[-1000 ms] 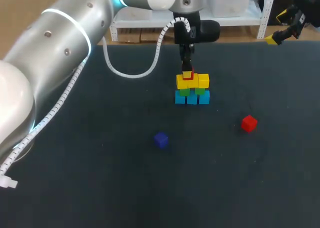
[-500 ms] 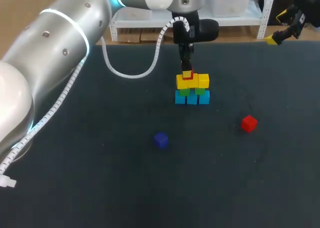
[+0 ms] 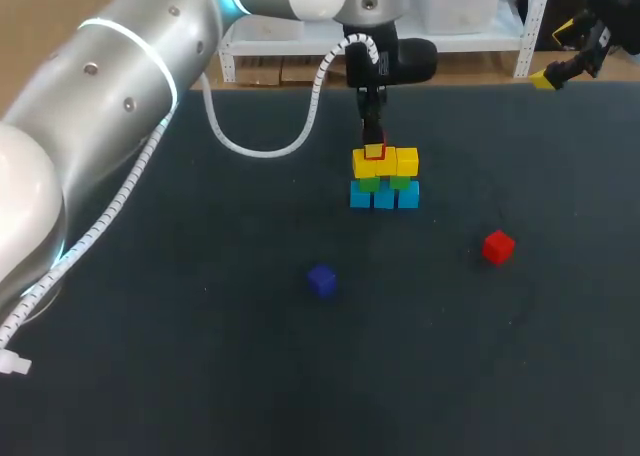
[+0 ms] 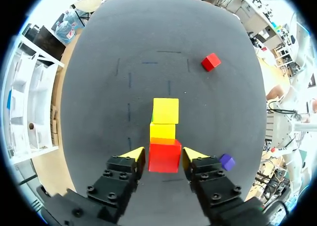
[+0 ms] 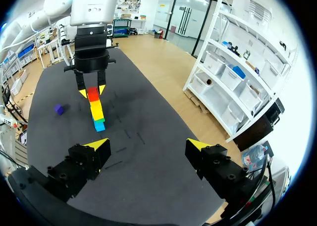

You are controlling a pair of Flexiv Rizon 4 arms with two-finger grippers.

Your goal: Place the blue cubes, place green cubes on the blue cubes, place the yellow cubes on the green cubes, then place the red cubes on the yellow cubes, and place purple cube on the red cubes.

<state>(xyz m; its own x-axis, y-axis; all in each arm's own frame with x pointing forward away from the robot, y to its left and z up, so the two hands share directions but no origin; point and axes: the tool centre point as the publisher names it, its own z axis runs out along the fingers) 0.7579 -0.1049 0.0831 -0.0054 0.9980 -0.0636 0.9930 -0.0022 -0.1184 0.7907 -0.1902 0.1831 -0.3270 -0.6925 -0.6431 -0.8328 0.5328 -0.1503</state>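
The stack stands mid-table: blue cubes at the bottom, green cubes on them, yellow cubes above. A red cube rests on the yellow cubes. My left gripper straddles this red cube from above, open, with a thin gap on each side. A second red cube lies loose to the right. The purple cube lies nearer the front. My right gripper hangs open and empty at the far right edge.
The right wrist view takes in the stack, the left gripper over it and the purple cube off to one side. The left arm's white cable loops over the table to the left of the stack.
My left gripper's fingers have spread apart off the red cube, which stays on the yellow cubes. The right arm has not moved.
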